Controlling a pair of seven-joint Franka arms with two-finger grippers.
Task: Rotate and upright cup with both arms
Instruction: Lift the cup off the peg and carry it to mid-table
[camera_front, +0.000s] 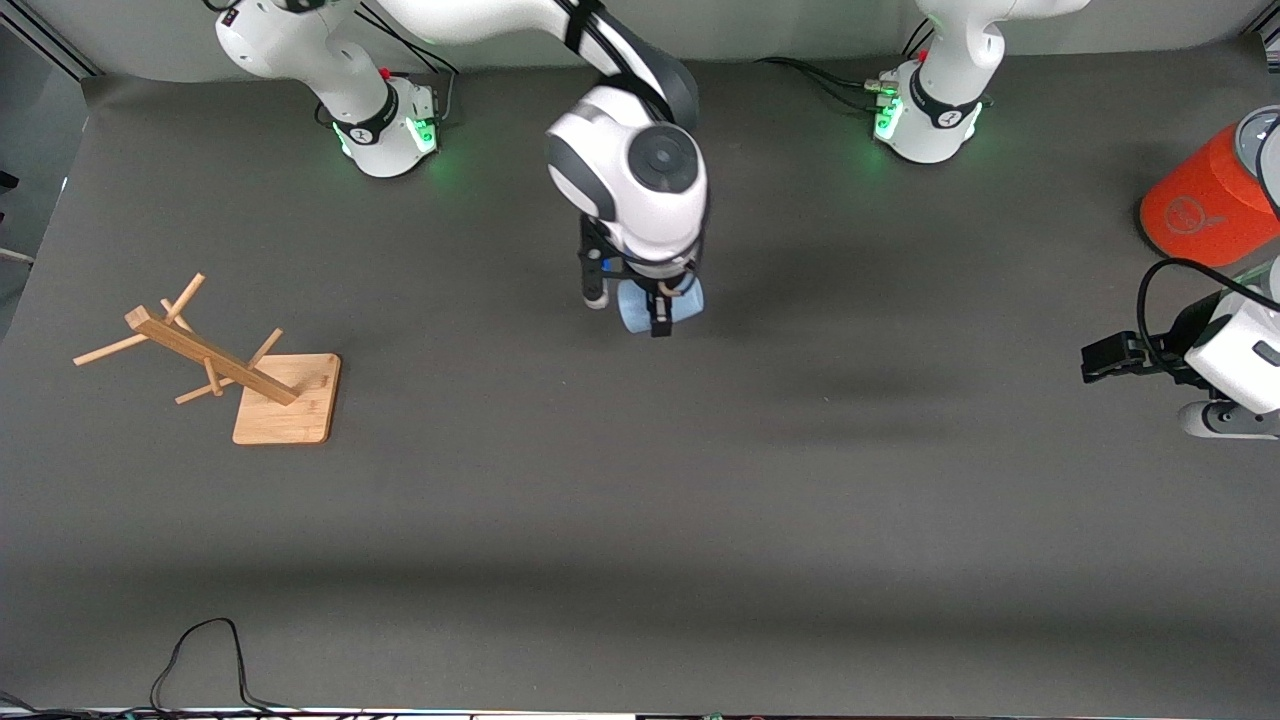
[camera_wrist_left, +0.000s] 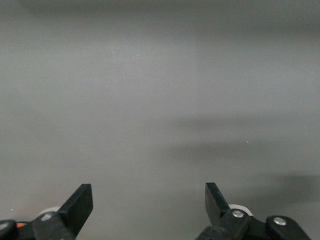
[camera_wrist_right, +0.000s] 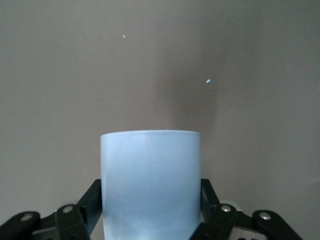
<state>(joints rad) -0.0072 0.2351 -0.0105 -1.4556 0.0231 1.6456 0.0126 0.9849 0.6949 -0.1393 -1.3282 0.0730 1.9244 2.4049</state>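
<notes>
No readable writing shows anywhere; the orange cylinder (camera_front: 1205, 205) bears only a faint round emblem. A dark grey matte sheet covers the counter (camera_front: 640, 520), with a black cable (camera_front: 200, 660) looping at its camera edge. A wooden peg rack (camera_front: 225, 365) stands toward the right arm's end. Mid-counter, the right gripper (camera_front: 660, 312) is clenched on the cup (camera_wrist_right: 150, 185), pale blue, its fingers (camera_wrist_right: 210, 200) pressing both sides. The left gripper (camera_wrist_left: 149, 202) waits released over bare counter at the left arm's end, just beside the cylinder
</notes>
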